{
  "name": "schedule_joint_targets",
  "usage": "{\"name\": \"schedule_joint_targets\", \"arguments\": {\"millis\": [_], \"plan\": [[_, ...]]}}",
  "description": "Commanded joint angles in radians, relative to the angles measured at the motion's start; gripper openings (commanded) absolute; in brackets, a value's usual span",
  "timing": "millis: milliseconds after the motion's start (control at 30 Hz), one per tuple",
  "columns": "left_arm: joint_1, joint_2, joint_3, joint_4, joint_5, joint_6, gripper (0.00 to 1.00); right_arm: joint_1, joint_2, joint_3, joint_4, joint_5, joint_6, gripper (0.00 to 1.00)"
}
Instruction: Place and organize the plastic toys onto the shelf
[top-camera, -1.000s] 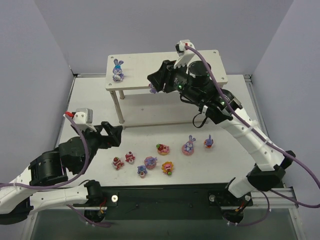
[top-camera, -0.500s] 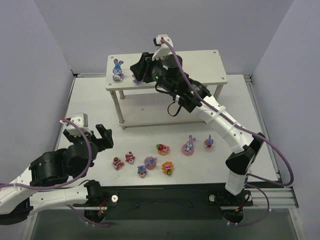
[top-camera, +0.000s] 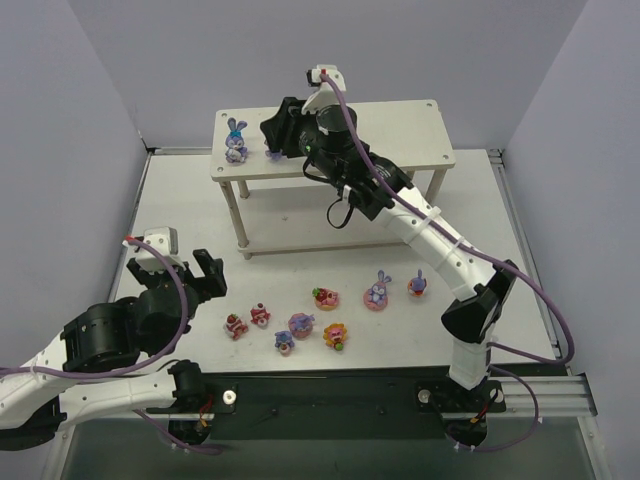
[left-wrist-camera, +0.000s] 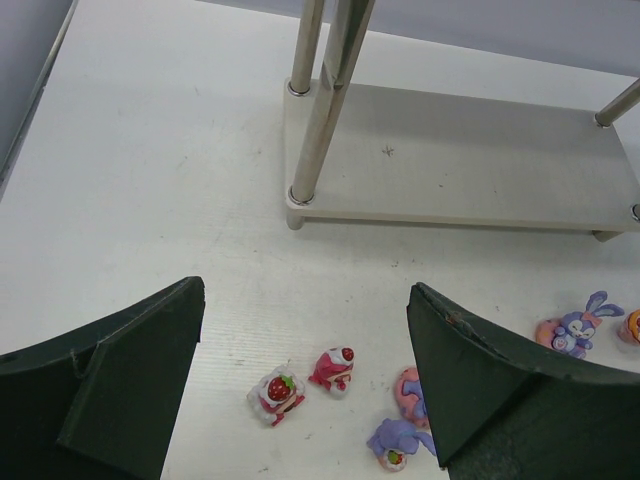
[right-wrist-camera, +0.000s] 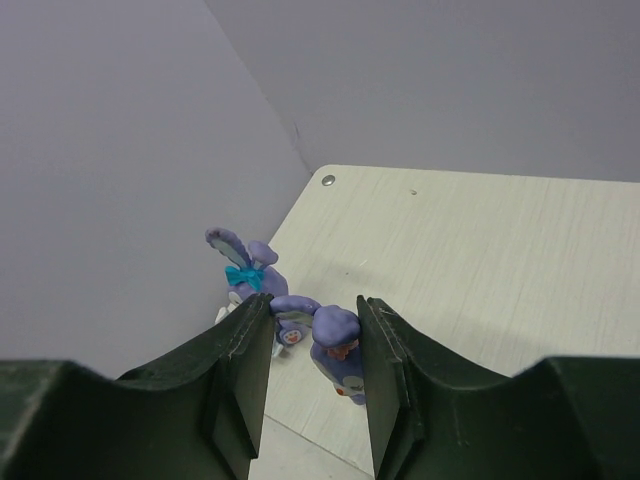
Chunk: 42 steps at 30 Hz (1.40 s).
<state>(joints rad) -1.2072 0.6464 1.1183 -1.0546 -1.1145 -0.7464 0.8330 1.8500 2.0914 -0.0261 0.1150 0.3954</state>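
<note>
Gripping a purple bunny (right-wrist-camera: 335, 345) between the narrowed right fingers (right-wrist-camera: 248, 350), at the left end of the top board of the shelf (top-camera: 400, 125), just beside another bunny (top-camera: 236, 140) standing near that corner. Held wide apart and empty: the left fingers (left-wrist-camera: 140, 350), over the tabletop (top-camera: 180, 200) in front of the shelf. Scattered on the tabletop toward the near edge, eight more toys (top-camera: 301, 323), bunnies and cake pieces mixed, well apart from the shelf.
</note>
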Motion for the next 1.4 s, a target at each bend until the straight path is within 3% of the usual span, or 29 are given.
{"name": "schedule_joint_targets", "arguments": {"millis": [0,500,900,1367], "plan": [[0.008,-0.004,-0.003,0.015,-0.015,0.015,0.92,0.006,0.012,0.052,0.068,0.026,0.008,0.0],[0.006,-0.034,-0.025,0.022,-0.013,0.008,0.93,0.005,0.022,0.036,0.057,0.028,0.033,0.04],[0.008,-0.044,-0.026,0.015,-0.016,0.001,0.93,0.006,0.025,0.047,0.046,0.04,0.036,0.35],[0.006,-0.059,-0.037,0.002,-0.011,-0.011,0.93,0.006,0.023,0.068,0.049,0.035,0.037,0.59]]}}
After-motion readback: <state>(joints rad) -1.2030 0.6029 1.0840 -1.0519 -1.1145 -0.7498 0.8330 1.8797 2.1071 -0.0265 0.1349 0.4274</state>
